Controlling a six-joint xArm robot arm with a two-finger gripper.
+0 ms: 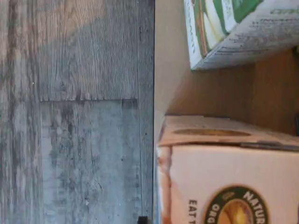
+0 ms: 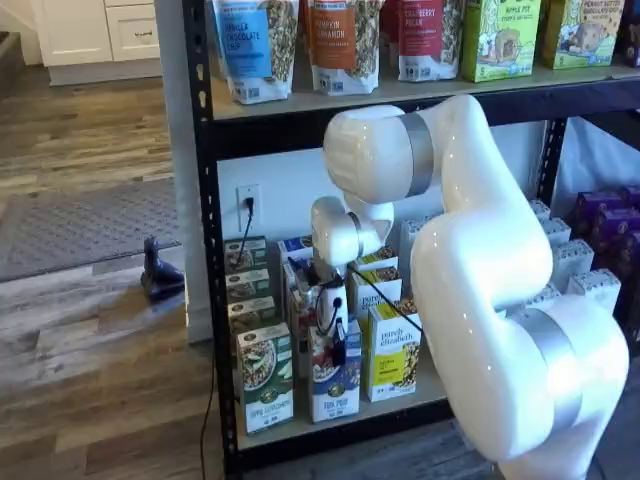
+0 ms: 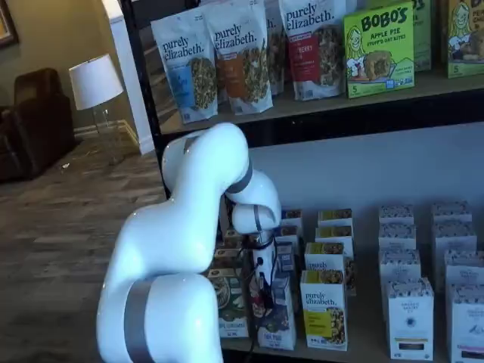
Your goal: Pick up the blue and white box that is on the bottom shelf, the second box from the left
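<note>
The blue and white box (image 2: 335, 392) stands on the bottom shelf (image 2: 425, 397), between a green-and-white box (image 2: 265, 378) and a yellow box (image 2: 392, 357). It also shows in a shelf view (image 3: 277, 327). My gripper (image 2: 338, 345) hangs down at the upper part of this box, its white body just above. In a shelf view its black fingers (image 3: 264, 291) overlap the box's top. No gap between the fingers shows, and I cannot tell whether they grip the box. The wrist view shows a pale box (image 1: 224, 182) with a round green logo close up; the fingers are out of sight there.
Rows of more boxes stand behind and to the right on the bottom shelf. White boxes (image 3: 410, 314) fill its right part. Granola bags (image 2: 345, 40) stand on the upper board. The wrist view shows a green-and-white box (image 1: 233, 28), the beige shelf board and grey wood floor (image 1: 74, 116).
</note>
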